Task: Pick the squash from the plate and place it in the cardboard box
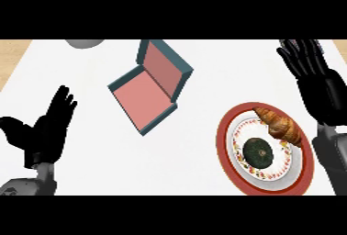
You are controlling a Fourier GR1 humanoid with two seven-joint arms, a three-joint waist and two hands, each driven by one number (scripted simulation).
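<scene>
A dark green round squash [258, 152] lies in the middle of a red-rimmed plate [226, 137] at the lower right of the head view. A brown croissant [280, 125] rests on the plate's upper right part. The open box [149, 86], teal outside and pink inside, sits at centre top with its lid raised. My right hand [313, 69] is open, fingers straight, above and to the right of the plate, touching nothing. My left hand [42, 129] rests open at the lower left, far from both box and plate.
A grey rounded object [85, 42] pokes in at the top edge, left of the box. The white counter [102, 156] ends in a wooden strip [10, 57] at the far left and right.
</scene>
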